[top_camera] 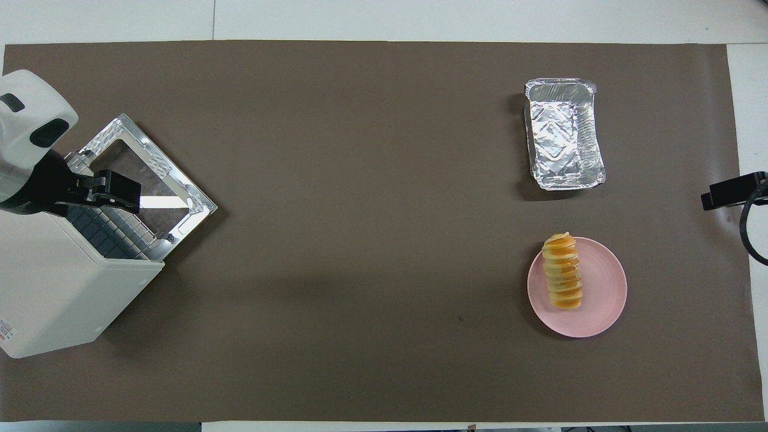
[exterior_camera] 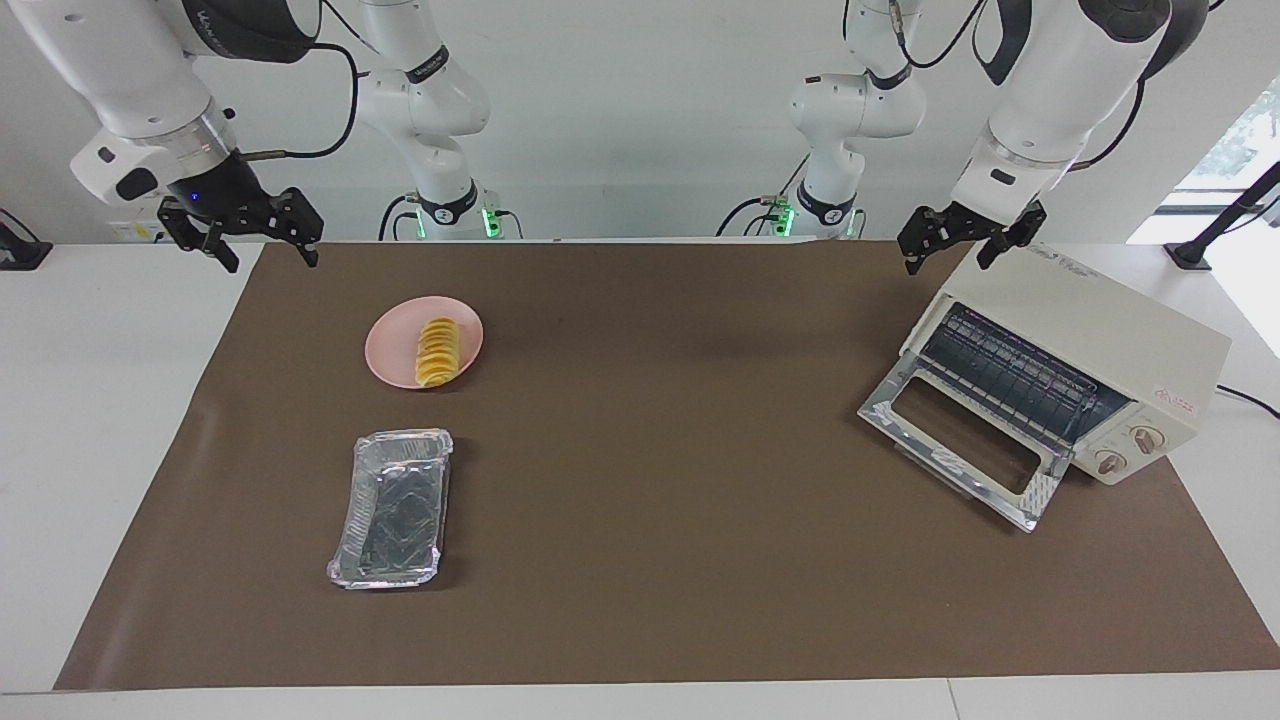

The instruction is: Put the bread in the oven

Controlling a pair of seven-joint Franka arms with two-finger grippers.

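One bread (exterior_camera: pixel 437 352), one oven (exterior_camera: pixel 1070 380)

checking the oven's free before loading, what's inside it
Through the open door of the oven, only the wire rack shows, with nothing on it. The deeper part under the oven's top is hidden. The bread lies on the pink plate.

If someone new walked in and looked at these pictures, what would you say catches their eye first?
Probably the bread, a ridged yellow loaf on a pink plate toward the right arm's end, with a foil tray lying empty farther from the robots. At the left arm's end the oven stands with its glass door dropped open. Both grippers, right and left, hang open and hold nothing.
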